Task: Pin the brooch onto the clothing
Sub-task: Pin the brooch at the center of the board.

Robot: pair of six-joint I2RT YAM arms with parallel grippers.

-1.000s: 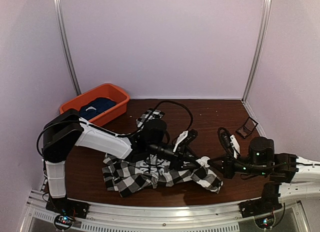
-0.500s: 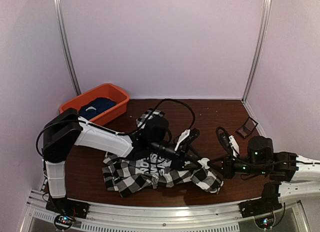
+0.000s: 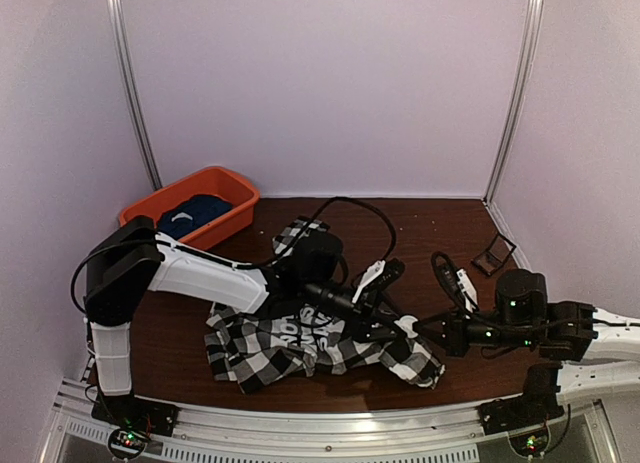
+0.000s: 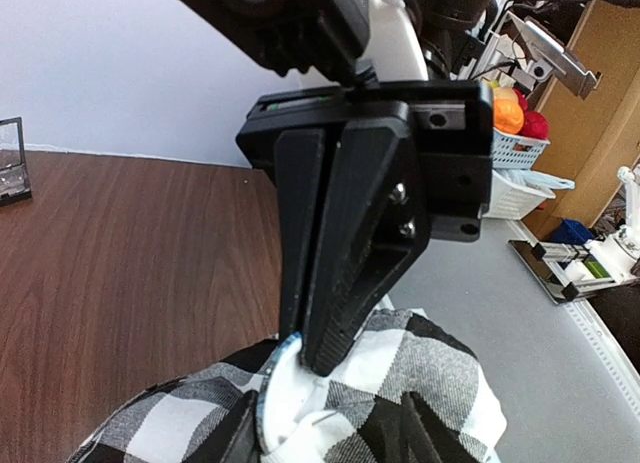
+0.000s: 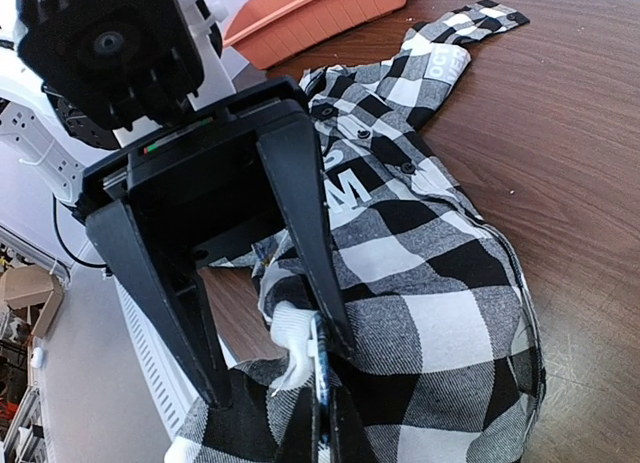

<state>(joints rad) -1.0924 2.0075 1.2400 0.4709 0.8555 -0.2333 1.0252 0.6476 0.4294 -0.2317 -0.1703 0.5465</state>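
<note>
The clothing (image 3: 300, 345), a black-and-white checked shirt with white lettering, lies crumpled on the table's near half. The brooch (image 5: 321, 358), a white disc with a blue rim, stands edge-on at the shirt's right end. My right gripper (image 5: 325, 423) is shut on its rim; the left wrist view shows the same pinch (image 4: 318, 361) on the brooch (image 4: 285, 398). My left gripper (image 5: 278, 373) is open, its fingers (image 5: 300, 233) straddling the brooch and a raised white fold of shirt. The brooch's thin pin (image 5: 285, 383) sticks out by that fold. From above, both grippers (image 3: 392, 325) (image 3: 422, 329) meet at the brooch (image 3: 406, 323).
An orange bin (image 3: 236, 188) at the back left holds a dark navy garment (image 3: 190, 213). A small black open frame (image 3: 493, 253) stands at the back right, also in the left wrist view (image 4: 10, 158). A metal rail (image 3: 320, 428) runs along the near edge.
My left gripper has opened wider and shifted slightly right over the brooch. The right gripper has stayed shut on the brooch, nearly still.
</note>
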